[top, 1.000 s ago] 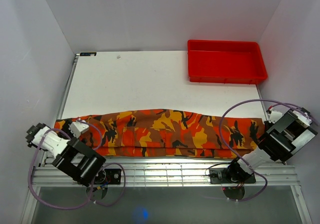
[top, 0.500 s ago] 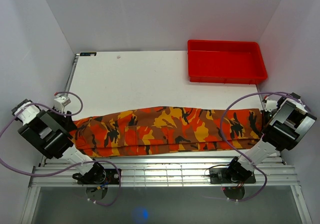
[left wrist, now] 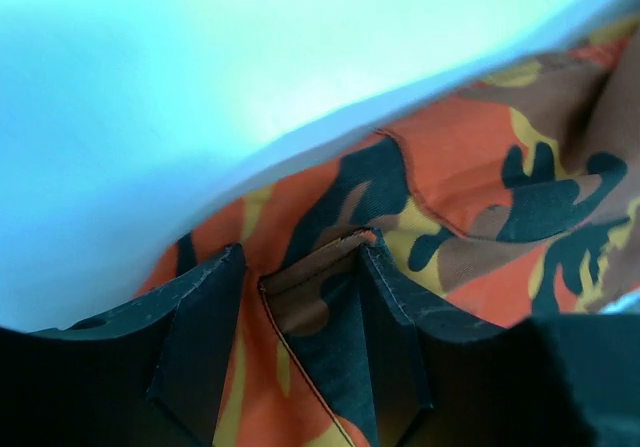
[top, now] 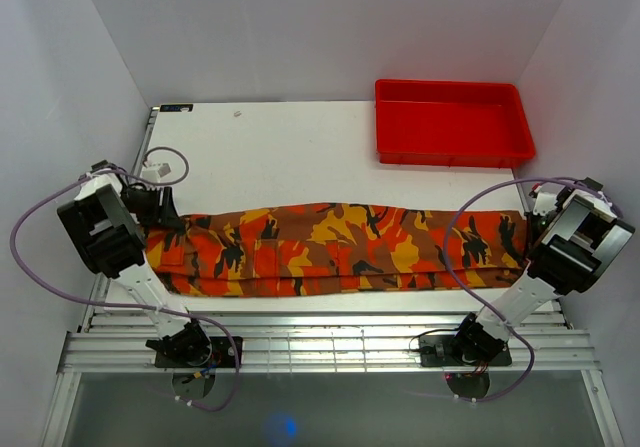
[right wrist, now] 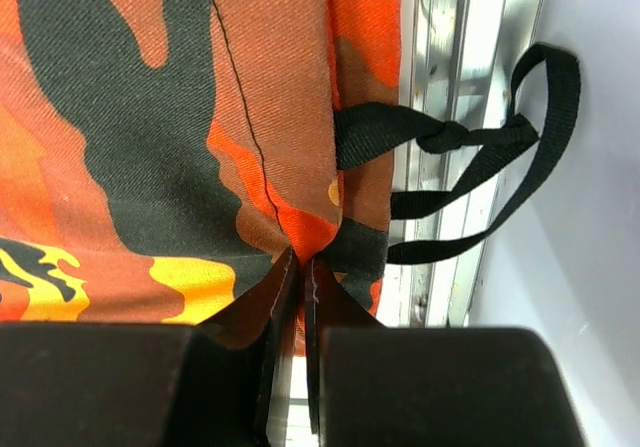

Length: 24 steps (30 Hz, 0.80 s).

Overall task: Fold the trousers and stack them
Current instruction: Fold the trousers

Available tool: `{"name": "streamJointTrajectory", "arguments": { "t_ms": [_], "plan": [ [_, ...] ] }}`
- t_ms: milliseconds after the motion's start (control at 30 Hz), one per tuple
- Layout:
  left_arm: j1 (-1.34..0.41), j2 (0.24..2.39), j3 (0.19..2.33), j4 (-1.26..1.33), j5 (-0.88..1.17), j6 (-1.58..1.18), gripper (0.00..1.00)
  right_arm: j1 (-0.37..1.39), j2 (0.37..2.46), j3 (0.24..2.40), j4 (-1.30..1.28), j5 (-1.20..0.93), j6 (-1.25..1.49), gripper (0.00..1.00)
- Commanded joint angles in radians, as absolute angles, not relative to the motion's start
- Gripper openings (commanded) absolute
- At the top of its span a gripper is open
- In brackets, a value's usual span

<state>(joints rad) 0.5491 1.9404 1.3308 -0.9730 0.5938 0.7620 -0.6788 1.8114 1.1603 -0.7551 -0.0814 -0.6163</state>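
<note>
The camouflage trousers (top: 340, 247) lie as a long folded band across the near part of the white table (top: 280, 157). My left gripper (top: 165, 215) is at their left end. In the left wrist view (left wrist: 300, 257) its jaws stand a little apart, with a hem of the trousers (left wrist: 330, 287) bunched between them. My right gripper (top: 527, 232) is at their right end. In the right wrist view (right wrist: 303, 259) its jaws are pinched together on the edge of the trousers (right wrist: 200, 117), beside black straps (right wrist: 450, 137).
A red plastic tray (top: 452, 122) stands at the back right of the table. White walls close in on both sides. A metal rail frame (top: 330, 347) runs along the near edge, and purple cables loop around both arms.
Both grippers have moved away from the near edge and pulled the trousers with them onto the table. The left arm has swung back and down, and the band now lies straighter.
</note>
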Motion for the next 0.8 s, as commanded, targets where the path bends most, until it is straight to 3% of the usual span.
{"name": "streamJointTrajectory", "arguments": {
  "t_ms": [0, 133, 367, 567, 767],
  "plan": [
    [0.545, 1.997, 1.495, -0.862, 0.607, 0.612, 0.60, -0.664, 1.853, 1.215, -0.663, -0.123, -0.583, 0.08],
    [0.545, 1.939, 1.614, -0.969, 0.617, 0.676, 0.70, -0.664, 1.813, 1.213, -0.712, -0.144, -0.609, 0.08],
    [0.652, 1.735, 1.574, -1.138, 0.584, 0.800, 0.88, -0.664, 1.710, 1.175, -0.755, -0.143, -0.669, 0.08],
    [0.854, 1.769, 1.556, -1.322, 0.554, 0.890, 0.81, -0.666, 1.683, 1.201, -0.793, -0.144, -0.678, 0.08],
    [0.971, 1.681, 1.347, -1.235, 0.620, 0.784, 0.81, -0.666, 1.692, 1.218, -0.805, -0.140, -0.678, 0.08]
  ]
}}
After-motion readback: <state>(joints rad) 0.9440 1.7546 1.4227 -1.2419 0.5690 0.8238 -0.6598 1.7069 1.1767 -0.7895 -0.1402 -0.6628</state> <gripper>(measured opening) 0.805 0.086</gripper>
